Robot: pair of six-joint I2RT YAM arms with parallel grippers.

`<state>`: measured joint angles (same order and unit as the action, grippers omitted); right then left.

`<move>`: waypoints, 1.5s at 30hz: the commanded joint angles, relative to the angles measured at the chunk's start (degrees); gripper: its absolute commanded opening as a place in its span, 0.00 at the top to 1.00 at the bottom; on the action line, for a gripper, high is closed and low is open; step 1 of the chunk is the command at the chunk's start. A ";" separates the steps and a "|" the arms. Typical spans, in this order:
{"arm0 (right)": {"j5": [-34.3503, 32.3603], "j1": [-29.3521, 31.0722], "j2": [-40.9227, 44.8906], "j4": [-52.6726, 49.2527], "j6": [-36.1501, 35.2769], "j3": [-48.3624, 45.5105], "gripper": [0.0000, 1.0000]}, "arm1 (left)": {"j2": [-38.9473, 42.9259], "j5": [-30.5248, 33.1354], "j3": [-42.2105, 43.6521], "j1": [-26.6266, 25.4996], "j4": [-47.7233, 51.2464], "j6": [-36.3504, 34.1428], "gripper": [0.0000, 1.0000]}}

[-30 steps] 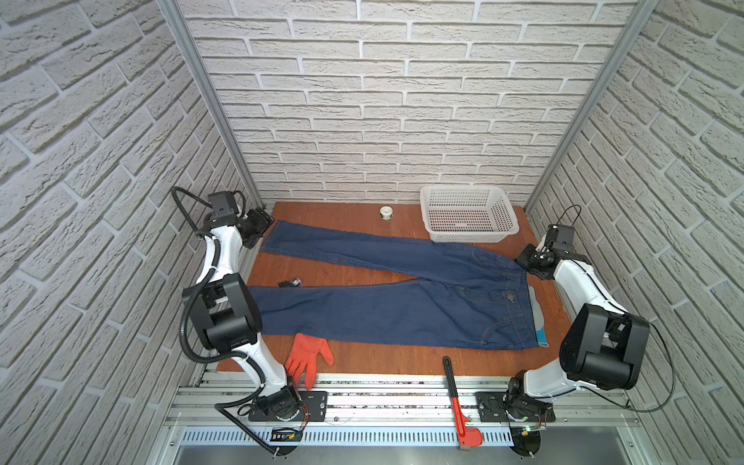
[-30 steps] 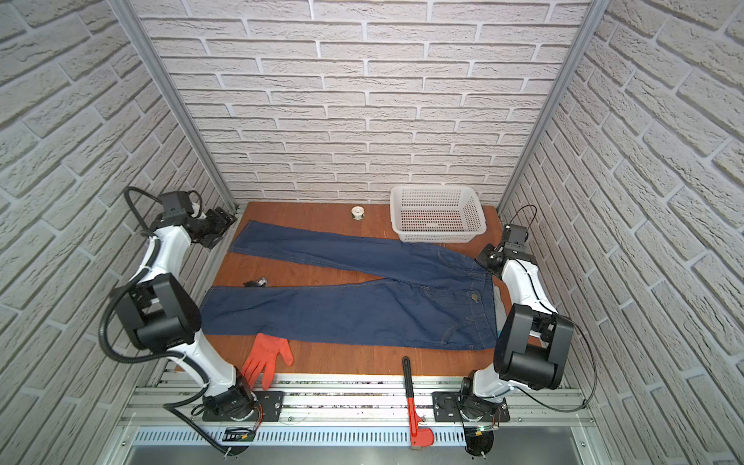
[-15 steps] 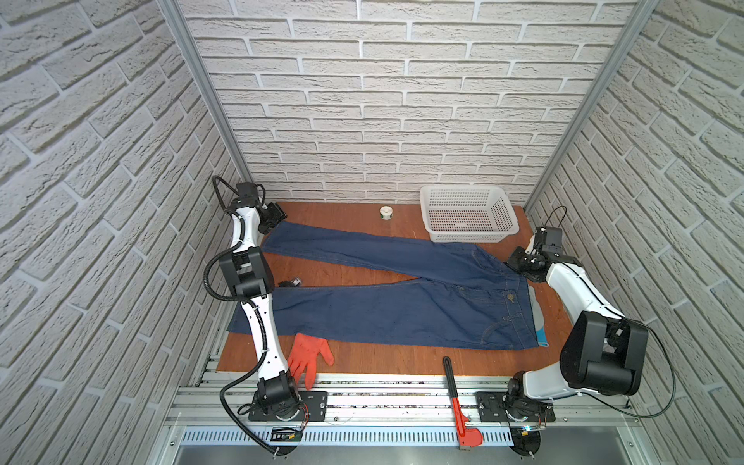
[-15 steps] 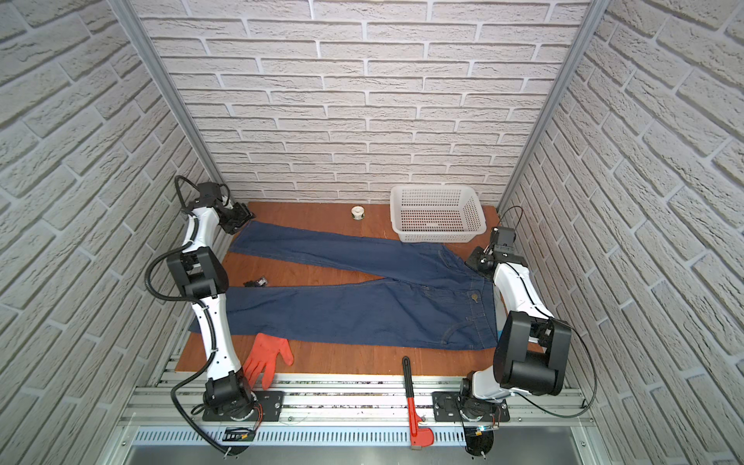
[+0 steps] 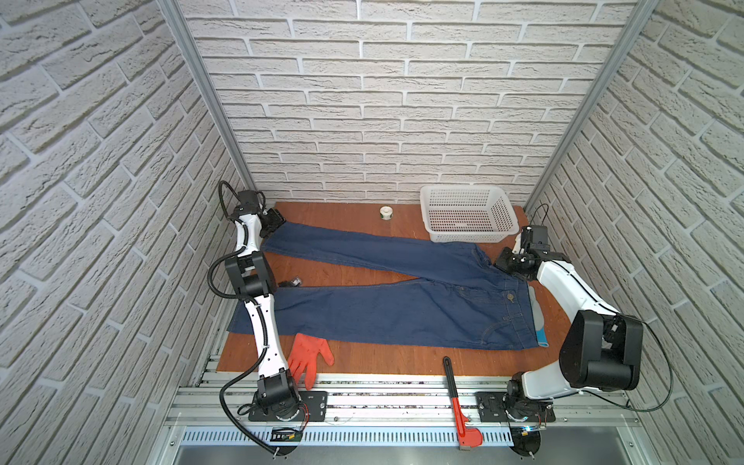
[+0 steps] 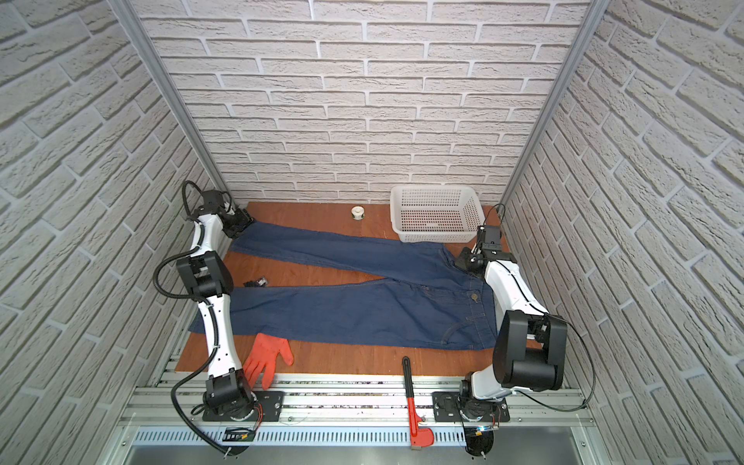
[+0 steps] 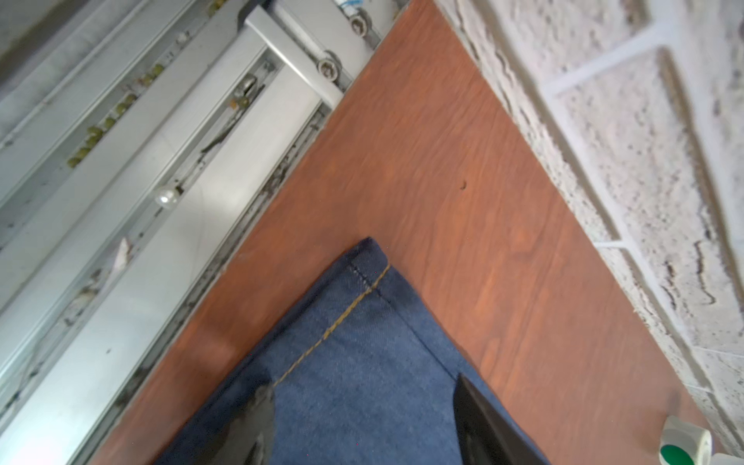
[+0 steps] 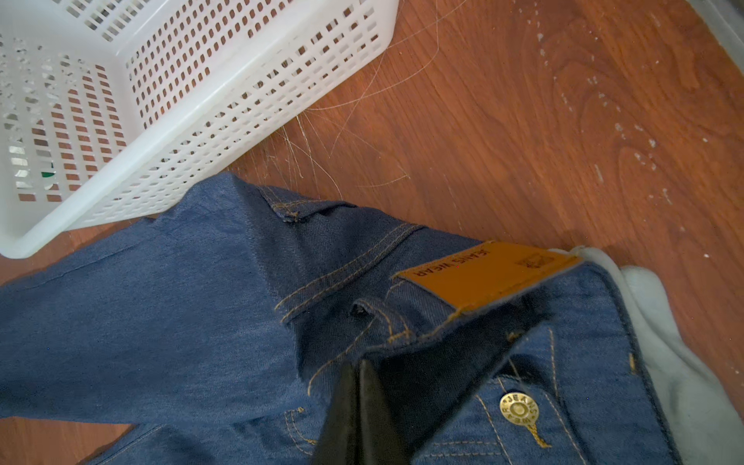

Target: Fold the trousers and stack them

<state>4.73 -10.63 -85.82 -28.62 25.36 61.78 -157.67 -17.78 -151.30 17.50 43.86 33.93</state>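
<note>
Over the last second the left arm has been unfolding from a tucked pose at the left edge of both top views and is now stretching up the frame. The left gripper [image 5: 273, 220] is hanging over the hem of the upper leg of the trousers [image 5: 382, 310], at the upper left of the tabletop [image 5: 362, 364]. In the left wrist view its fingers [image 7: 261, 408] are standing wide apart, straddling the denim corner without pinching it. The right gripper [image 5: 508, 261] has been edging in along the right side of the frame and is sitting at the waistband. In the right wrist view it is clamping tight on a raised fold of denim by the belt loop, to the left of the brown patch [image 8: 487, 273] and the metal button [image 8: 518, 410]. Both ends of the upper half are therefore nearly secured, which probably means a first fold of one leg onto the other is being prepared. No fold is showing yet: the trousers are lying spread in a flat V across the middle of the frame, waist to the right. The white basket [image 5: 506, 211] is sitting at the upper right, just beside the hip, and appears to be holding nothing. A grey glove [image 5: 537, 318] is lying partly under the waistband.
</note>
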 commanded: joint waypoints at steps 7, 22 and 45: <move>-3.18 0.44 4.77 -3.08 -1.38 0.77 0.94 | -3.08 0.14 -1.62 0.77 -5.83 5.20 0.39; -4.86 0.33 9.32 -4.86 -0.58 -0.74 0.94 | 14.12 9.31 27.54 3.71 5.35 3.98 0.36; -4.03 0.00 9.71 -3.77 -0.14 -2.08 0.94 | 11.65 12.33 13.48 2.72 8.92 1.90 0.34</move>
<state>0.30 -10.63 -75.66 -33.87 24.86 60.29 -142.23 -8.36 -134.50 20.38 47.79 36.88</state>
